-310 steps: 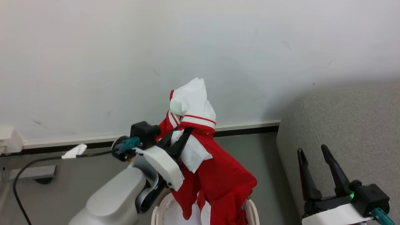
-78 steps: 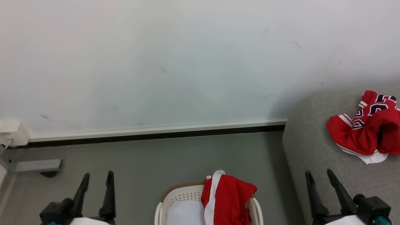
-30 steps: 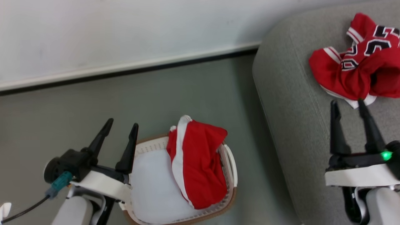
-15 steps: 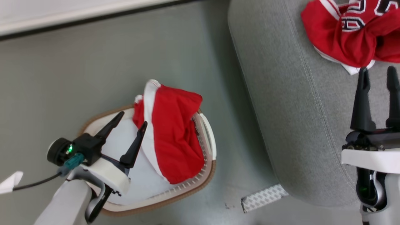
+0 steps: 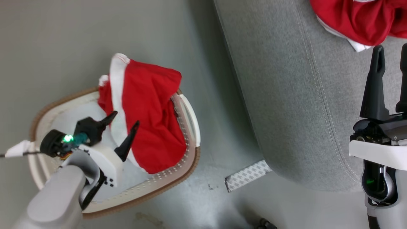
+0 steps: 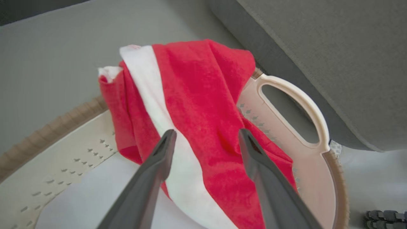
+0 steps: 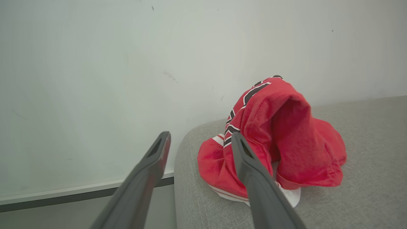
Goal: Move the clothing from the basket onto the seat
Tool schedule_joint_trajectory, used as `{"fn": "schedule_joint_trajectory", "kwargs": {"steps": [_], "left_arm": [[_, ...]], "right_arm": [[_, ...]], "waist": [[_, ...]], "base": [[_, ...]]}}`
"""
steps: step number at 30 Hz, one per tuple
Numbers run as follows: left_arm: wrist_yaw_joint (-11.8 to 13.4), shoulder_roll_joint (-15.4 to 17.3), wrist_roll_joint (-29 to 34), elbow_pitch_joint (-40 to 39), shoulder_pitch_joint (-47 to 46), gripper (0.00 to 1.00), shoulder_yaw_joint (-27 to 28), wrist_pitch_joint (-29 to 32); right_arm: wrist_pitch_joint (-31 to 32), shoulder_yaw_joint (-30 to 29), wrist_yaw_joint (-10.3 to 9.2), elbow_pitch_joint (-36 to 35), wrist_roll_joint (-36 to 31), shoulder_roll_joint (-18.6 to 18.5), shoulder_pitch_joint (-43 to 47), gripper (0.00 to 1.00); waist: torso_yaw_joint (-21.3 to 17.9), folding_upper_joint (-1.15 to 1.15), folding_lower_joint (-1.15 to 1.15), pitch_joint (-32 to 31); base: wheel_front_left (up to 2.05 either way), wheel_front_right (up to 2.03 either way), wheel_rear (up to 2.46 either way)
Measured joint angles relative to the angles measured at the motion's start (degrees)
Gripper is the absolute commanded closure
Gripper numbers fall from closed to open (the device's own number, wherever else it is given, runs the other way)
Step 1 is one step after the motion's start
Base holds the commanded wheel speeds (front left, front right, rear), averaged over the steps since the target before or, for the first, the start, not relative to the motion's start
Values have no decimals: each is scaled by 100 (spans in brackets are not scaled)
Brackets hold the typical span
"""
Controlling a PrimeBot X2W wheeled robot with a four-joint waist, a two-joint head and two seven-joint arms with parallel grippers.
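A red garment with a white stripe [image 5: 146, 117] [image 6: 203, 105] lies draped over the far right rim of the cream basket [image 5: 190, 127] [image 6: 295, 95]. My left gripper [image 5: 125, 119] [image 6: 205, 136] hovers open just above this garment, with nothing between its fingers. The red jersey with black numbers [image 5: 359, 19] [image 7: 279, 136] lies crumpled on the grey sofa [image 5: 286, 95] [image 7: 365, 197]. My right gripper [image 5: 392, 54] [image 7: 200, 138] stands open over the sofa, short of the jersey and holding nothing.
A pale blue-white pad [image 5: 73, 117] [image 6: 82, 203] lines the basket's bottom. A patterned white strip [image 5: 248, 175] lies on the grey floor [image 5: 63, 47] beside the sofa's corner. A white wall [image 7: 127, 63] stands behind the sofa. A dark cable runs off the left wrist.
The head camera has tilted down, so the wall has left its view. My left gripper has moved over the basket onto the red garment. The right gripper has stayed over the sofa.
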Motion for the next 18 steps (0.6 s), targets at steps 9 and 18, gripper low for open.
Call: {"fn": "schedule_joint_trajectory", "kwargs": {"steps": [9,18], "left_arm": [[0,99,-367,814,-595,0,-314,504],[0,99,-283,1433,-957,0,-1148,1102]], "right_arm": [[0,164,0,-290,169,-1,-162,0],[0,243,0,-380,219,0,-174,0]], "waist": [[-270,0,0,467],[-363,0,0,693]], "base": [[0,0,0],[0,0,0]]}}
